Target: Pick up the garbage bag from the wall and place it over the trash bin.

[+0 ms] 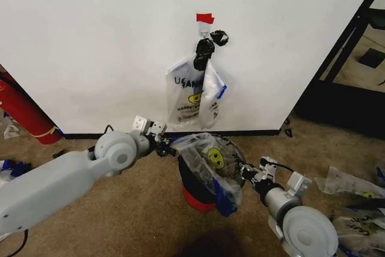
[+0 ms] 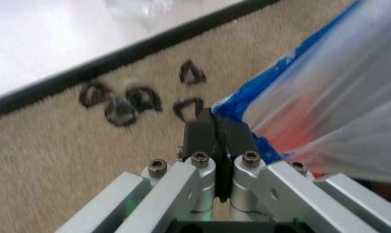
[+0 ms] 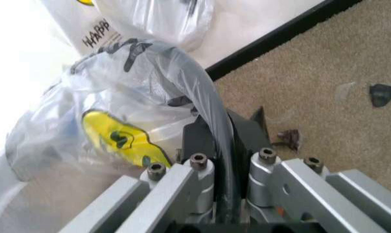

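On the carpet below the wall: small round trash bin (image 1: 201,194), dark smoky sides, red base, standing close to the black baseboard.
Bag being fitted: thin translucent whitish garbage bag with blue edges and a yellow smiley mark (image 1: 210,161), draped over the bin's top, stretched between both arms, not yet settled down the sides.
Left gripper (image 1: 162,144): at the bag's left edge; in the left wrist view (image 2: 216,141), jaws clenched on the blue hem.
Right gripper (image 1: 248,173): at the bin's right side; in the right wrist view (image 3: 222,141), jaws clamped over plastic and the dark bin rim (image 3: 202,97) together.
Inside the bin: hidden by crinkled plastic; cannot tell.
On the wall: plain white wall (image 1: 90,40) with red tape strip (image 1: 204,17) and hook (image 1: 204,27) carrying more whitish printed bags (image 1: 191,97) and a black knotted plastic clump (image 1: 210,45).
On the floor: spare printed bags (image 1: 352,185) at right; long red cylinder (image 1: 21,112) at left.
Risk, tearing: thin film probably splits if pulled apart further.
Risk, tipping: light bin likely tilts or drags, since the right jaws grip its rim.
Risk, slipping: hem may spring back off the rim on release, leaving the mouth half covered.
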`<state>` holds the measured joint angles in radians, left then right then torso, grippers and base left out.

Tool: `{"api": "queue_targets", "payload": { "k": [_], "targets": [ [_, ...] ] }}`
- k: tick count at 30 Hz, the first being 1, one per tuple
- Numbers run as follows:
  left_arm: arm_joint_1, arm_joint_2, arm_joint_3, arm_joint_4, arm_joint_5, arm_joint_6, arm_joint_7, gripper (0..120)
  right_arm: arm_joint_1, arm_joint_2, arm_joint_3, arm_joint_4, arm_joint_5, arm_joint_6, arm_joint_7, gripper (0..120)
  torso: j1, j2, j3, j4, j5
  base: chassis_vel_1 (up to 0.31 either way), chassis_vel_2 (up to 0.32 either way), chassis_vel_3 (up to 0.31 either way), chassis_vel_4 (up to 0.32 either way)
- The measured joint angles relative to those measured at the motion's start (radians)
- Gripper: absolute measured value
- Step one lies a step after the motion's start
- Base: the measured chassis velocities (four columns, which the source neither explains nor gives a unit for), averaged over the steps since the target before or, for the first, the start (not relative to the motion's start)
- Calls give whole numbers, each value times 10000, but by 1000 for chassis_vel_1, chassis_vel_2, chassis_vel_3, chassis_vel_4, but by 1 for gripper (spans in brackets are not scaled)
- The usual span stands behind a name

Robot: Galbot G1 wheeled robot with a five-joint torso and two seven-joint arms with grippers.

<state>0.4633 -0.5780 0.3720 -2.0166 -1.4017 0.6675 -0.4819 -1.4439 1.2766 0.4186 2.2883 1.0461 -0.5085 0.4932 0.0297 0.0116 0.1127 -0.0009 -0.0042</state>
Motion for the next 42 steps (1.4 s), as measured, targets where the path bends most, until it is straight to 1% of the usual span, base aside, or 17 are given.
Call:
{"api": "queue_targets", "payload": {
  "k": [2,6,8,10,12,14,15,16,19,20,22,25,29,34,36,41,42],
  "targets": [
    [511,31,-530,-198,74,6,-144,0,2,50,-38,-17,-7,54,79,1,0,0,0,-1,-1,0,0,0,0],
    [1708,168,-2366,-859,191,-38,-342,19,5,200,-135,-125,-214,129,259,1,0,0,0,-4,-1,0,0,0,0],
    [1819,223,-2521,-940,193,-44,-343,21,4,219,-151,-141,-233,129,274,1,0,0,0,-5,-1,0,0,0,0],
    [2544,471,-3265,-1401,238,-80,-359,32,37,283,-184,-194,-262,128,341,1,0,0,0,1,8,0,0,0,0],
    [2990,534,-3661,-1791,329,-183,-558,39,65,348,-182,-219,-296,135,417,1,0,0,0,3,-2,0,0,0,0],
    [3127,526,-3790,-2025,384,-255,-714,41,64,384,-169,-232,-351,163,445,1,0,0,0,4,-2,0,0,0,0],
    [3245,452,-3895,-2352,438,-364,-904,48,41,445,-126,-252,-471,229,483,1,0,0,0,4,5,0,0,0,0],
    [3317,304,-3912,-2822,441,-500,-1139,53,24,539,-71,-281,-590,331,577,1,0,0,0,-5,1,0,0,0,0],
    [3383,-177,-3664,-3521,389,-924,-1722,65,38,772,-109,-305,-737,474,696,1,0,1,-1,-8,11,0,0,0,0],
    [3433,-496,-3490,-3636,348,-1123,-2015,69,38,919,-217,-304,-905,568,705,1,0,0,-1,-5,2,0,0,0,0],
    [3451,-649,-3400,-3656,299,-1207,-2150,71,35,1005,-278,-304,-1032,639,710,1,0,0,0,-3,-1,0,0,0,0],
    [3401,-1282,-2933,-3585,19,-1399,-2602,86,-36,1368,-554,-344,-1803,942,750,1,0,0,0,0,-1,0,0,0,0],
    [3064,-1574,-2575,-3608,-550,-1388,-2855,95,-47,1527,-613,-456,-2308,1021,796,1,0,0,1,-3,4,0,0,0,0],
    [2289,-2005,-1525,-3474,-1146,-1124,-3150,95,4,1607,-572,-550,-2825,1034,809,1,0,0,1,-3,4,0,0,0,0],
    [2245,-2042,-1415,-3442,-1153,-1100,-3160,95,4,1611,-559,-549,-2835,1028,812,1,0,0,1,-4,3,0,0,0,0],
    [2079,-2297,-586,-3185,-1094,-975,-3036,90,-49,1635,-409,-540,-2835,950,841,1,0,0,1,-2,2,0,0,0,0],
    [2064,-2343,-415,-3100,-1069,-950,-2985,86,-61,1633,-379,-521,-2817,932,853,1,0,0,1,-3,3,0,0,0,0]
  ]
}}
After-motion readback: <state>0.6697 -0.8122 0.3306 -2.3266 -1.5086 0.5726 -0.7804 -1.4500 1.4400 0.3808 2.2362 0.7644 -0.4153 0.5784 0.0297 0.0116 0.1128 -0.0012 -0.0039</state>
